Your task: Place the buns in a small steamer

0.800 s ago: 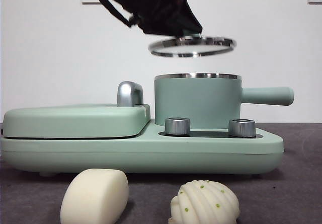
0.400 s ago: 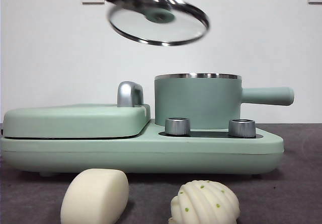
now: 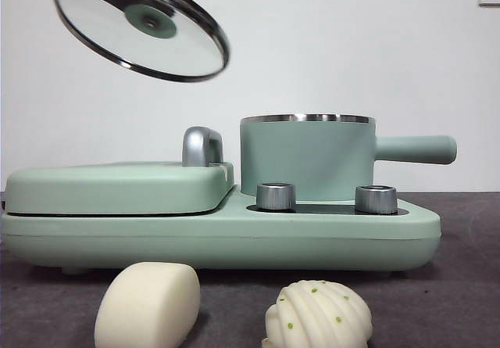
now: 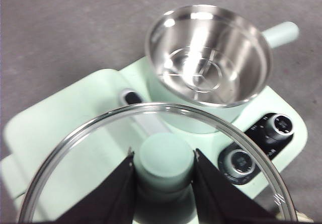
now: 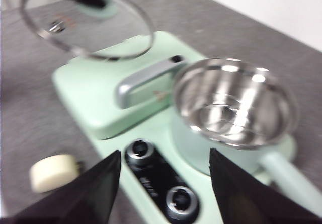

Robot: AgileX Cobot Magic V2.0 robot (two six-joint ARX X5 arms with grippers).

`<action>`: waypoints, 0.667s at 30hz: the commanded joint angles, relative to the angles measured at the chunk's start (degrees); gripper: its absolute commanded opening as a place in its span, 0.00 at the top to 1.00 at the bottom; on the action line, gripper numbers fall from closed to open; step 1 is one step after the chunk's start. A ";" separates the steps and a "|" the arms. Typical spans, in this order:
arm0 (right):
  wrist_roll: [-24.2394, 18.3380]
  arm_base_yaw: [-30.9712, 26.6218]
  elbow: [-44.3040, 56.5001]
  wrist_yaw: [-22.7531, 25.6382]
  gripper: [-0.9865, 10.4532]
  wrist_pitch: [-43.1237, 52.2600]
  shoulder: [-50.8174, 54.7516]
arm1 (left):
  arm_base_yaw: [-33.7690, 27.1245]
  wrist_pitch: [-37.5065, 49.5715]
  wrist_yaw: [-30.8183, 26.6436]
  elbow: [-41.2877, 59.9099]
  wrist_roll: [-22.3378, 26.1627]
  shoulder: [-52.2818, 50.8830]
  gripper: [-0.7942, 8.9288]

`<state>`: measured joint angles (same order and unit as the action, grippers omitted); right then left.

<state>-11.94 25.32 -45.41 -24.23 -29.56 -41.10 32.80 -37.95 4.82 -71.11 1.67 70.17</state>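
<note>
- While you watched, the left gripper (image 4: 164, 183) carried the lid (image 3: 142, 26) from above the steamer (image 3: 306, 159) out over the griddle (image 3: 117, 187), tilting it; its jaws were clamped on the green knob (image 4: 166, 158).
- That left the steamer standing uncovered on the base's right half, its steel bowl (image 4: 209, 55) bare, so you could judge it ready for loading once the lid was parked.
- Both buns lay on the table in front of the base, untouched: the smooth bun (image 3: 148, 305) to the left, the ridged bun (image 3: 318, 314) just beside it to the right.
- Further right, the right gripper (image 5: 165, 181) hung above the steamer and dials with its jaws spread, holding nothing.
</note>
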 commanded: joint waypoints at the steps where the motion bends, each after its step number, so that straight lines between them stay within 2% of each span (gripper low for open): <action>1: 0.59 4.70 -1.11 0.28 0.67 0.33 -2.45 | -1.03 1.29 -0.31 -0.92 -0.46 -1.49 0.91; 7: 0.31 15.47 -1.11 3.26 0.67 0.96 -9.94 | -4.33 1.95 -0.57 -0.92 -0.42 -2.82 0.91; 11: 0.37 21.31 -1.11 5.38 0.60 3.37 -16.50 | -5.86 2.01 -0.57 -0.92 -0.39 -2.89 0.91; 20: 0.76 28.50 -1.11 6.75 0.59 12.57 -30.60 | -7.32 4.13 -0.57 -0.92 -0.42 -2.93 0.91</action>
<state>-11.88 52.75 -45.41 -17.69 -18.13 -70.04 25.47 -35.55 4.36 -71.09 1.67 67.44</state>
